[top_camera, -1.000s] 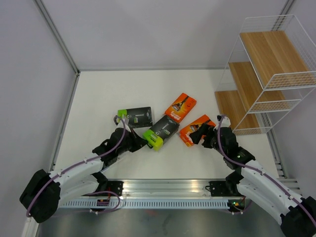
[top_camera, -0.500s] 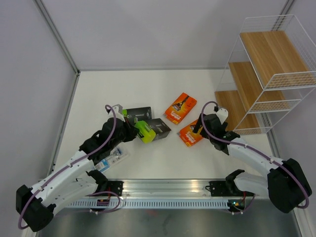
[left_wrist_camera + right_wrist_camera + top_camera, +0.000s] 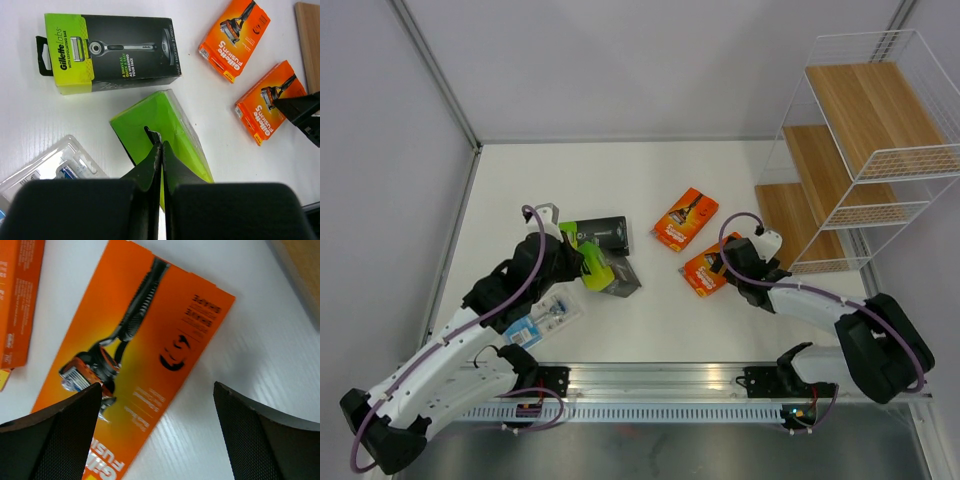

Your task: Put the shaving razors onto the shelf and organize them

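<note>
The blister pack lies flat at the left of the table, just beside the left arm's forearm – a low swing of that arm could sweep it toward the near edge.

The left gripper is pressed together on a thin edge at the lime end of the held pack, which hangs tilted with its dark end low. That is a narrow bite on a flat box. The pack could pivot in the grip or slide out on a quick move, and it cannot be told whether its low corner is clear of the table; if not, it would drag. The other black pack lies flat just behind and could be knocked askew by the hanging one.

The far orange pack rests apart near the middle.

The right gripper is spread wide, hovering over the near orange pack. That pack lies flat on the table, so fingers coming down may push it along the table rather than catch its edges, or close on a corner and flip it.

The shelf stands at the far right, all three tiers bare. Its wire frame is close to the right arm – a lifted pack or the wrist could snag the wires.
</note>
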You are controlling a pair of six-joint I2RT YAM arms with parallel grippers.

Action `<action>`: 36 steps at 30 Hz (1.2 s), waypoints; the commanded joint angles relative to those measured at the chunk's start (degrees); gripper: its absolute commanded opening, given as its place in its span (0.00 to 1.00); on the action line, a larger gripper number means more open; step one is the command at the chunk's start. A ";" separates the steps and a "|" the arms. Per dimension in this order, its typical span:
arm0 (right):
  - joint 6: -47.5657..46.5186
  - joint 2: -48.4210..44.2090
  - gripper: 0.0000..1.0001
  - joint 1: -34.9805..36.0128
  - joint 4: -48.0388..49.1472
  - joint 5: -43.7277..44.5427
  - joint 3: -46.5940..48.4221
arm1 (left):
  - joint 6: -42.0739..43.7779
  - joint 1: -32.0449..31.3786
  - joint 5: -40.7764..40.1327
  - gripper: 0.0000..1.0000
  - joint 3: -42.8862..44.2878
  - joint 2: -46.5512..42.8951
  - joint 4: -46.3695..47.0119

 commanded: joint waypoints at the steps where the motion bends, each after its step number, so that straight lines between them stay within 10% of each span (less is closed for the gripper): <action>1: -0.64 5.63 0.98 0.17 3.31 3.58 4.67 | 3.62 0.20 -1.87 0.02 3.74 -1.38 -0.07; 14: -8.90 23.13 0.87 3.50 32.29 -17.77 7.04 | 10.04 0.20 2.28 0.02 16.21 -0.59 -0.25; 23: -9.00 30.52 0.84 13.09 35.14 -20.06 11.08 | 10.84 0.29 -4.90 0.03 22.18 3.36 -3.21; 28: -6.97 26.49 0.90 13.26 30.04 -20.50 10.30 | -0.74 4.58 -13.56 0.34 23.35 8.11 -16.85; 36: -6.44 9.72 0.98 13.53 19.84 -26.20 6.71 | -4.98 36.73 4.70 0.93 14.83 9.60 -13.70</action>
